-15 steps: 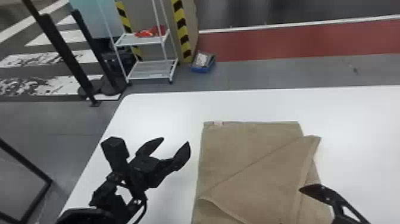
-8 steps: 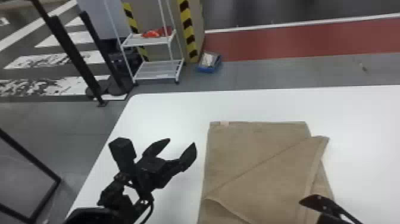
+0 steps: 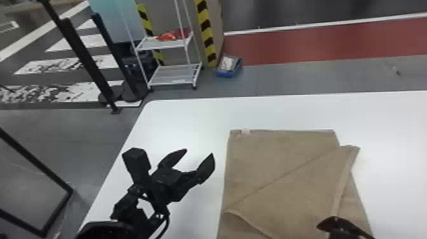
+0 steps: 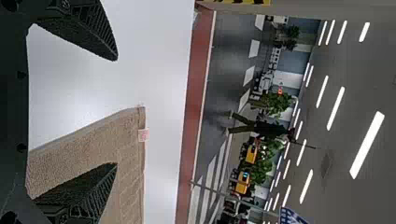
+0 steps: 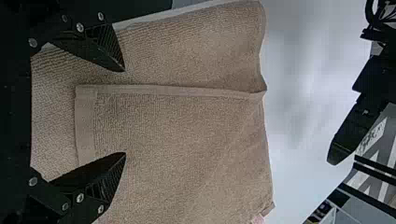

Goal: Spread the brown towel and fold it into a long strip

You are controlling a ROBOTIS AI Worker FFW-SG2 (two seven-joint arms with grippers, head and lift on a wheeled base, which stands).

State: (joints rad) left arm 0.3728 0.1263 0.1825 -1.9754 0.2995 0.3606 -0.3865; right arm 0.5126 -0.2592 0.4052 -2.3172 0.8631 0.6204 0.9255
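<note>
Jaws parted wide with nothing between them: so stands the left gripper [image 3: 199,152], over the white table [image 3: 273,108] just beside the towel's left side. If it comes in a little high or short, I'd expect it to close on air, since that edge lies flat and offers little to pinch. And with nothing pinning this side, a pull from the other arm could slide the whole cloth askew.

Next along, the brown towel [image 3: 254,159] lies on the table, partly doubled, its far edge fairly straight, with a pale label [image 3: 246,131] near the far left corner. A flap [image 3: 295,187] crosses it on a slant; folding now would likely trap that diagonal and give a strip that is crooked and thick at one end. Spreading still seems the step in hand.

Farther right, the flap's corner [image 3: 354,150] pokes out past the side beneath. Taken for the true edge, it would throw off any lining up.

Last, the right gripper [image 5: 124,112] is above the towel's near right part, its fingers well apart and holding nothing. Layers overlap under it, so too deep a pinch could catch both and drag the bottom one along; too shallow, and the hem might slip free
</note>
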